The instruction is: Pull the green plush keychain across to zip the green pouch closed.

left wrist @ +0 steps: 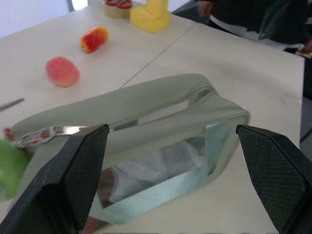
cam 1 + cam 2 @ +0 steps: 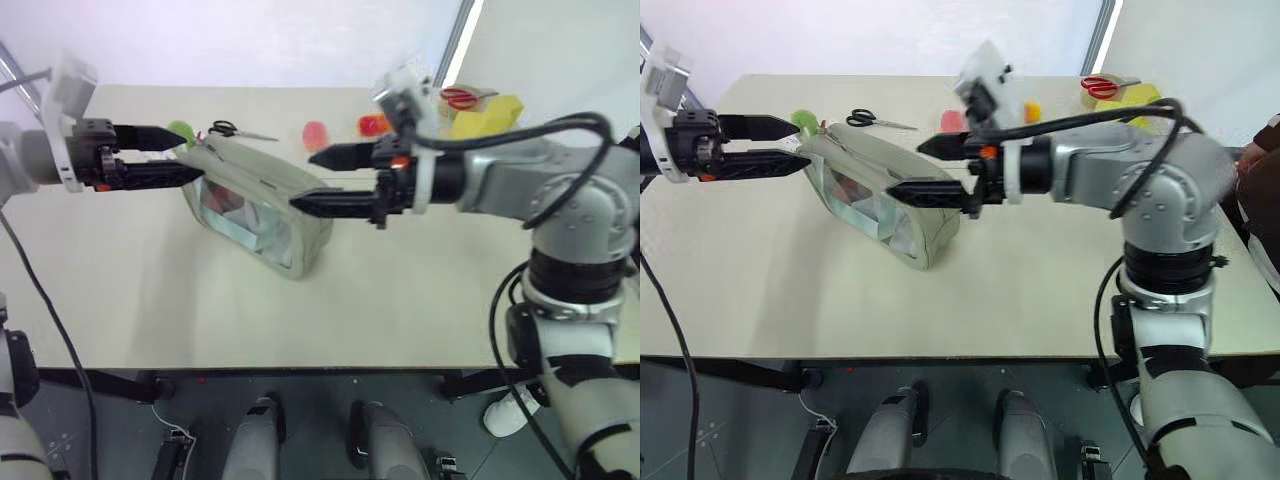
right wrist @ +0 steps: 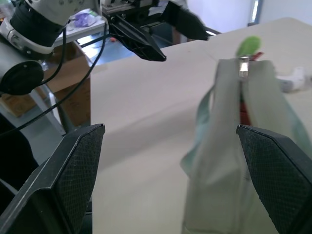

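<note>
The green pouch [image 2: 258, 208] stands on the table [image 2: 400, 300], soft and floppy, with the small fuzzy green plush keychain [image 2: 181, 132] at its end by the wide-open left gripper [image 2: 178, 155], a squashy thing to pinch gently, while the wide-open right gripper [image 2: 312, 181] can steady the other end.

— What do the arms look like?
— Silver-grey rounded housings with black joint rings and looping black cables.
— And the grippers?
— The left gripper [image 2: 185, 156] and right gripper [image 2: 308, 181] each have two black, textured, tapering fingers, with white brackets.
</note>
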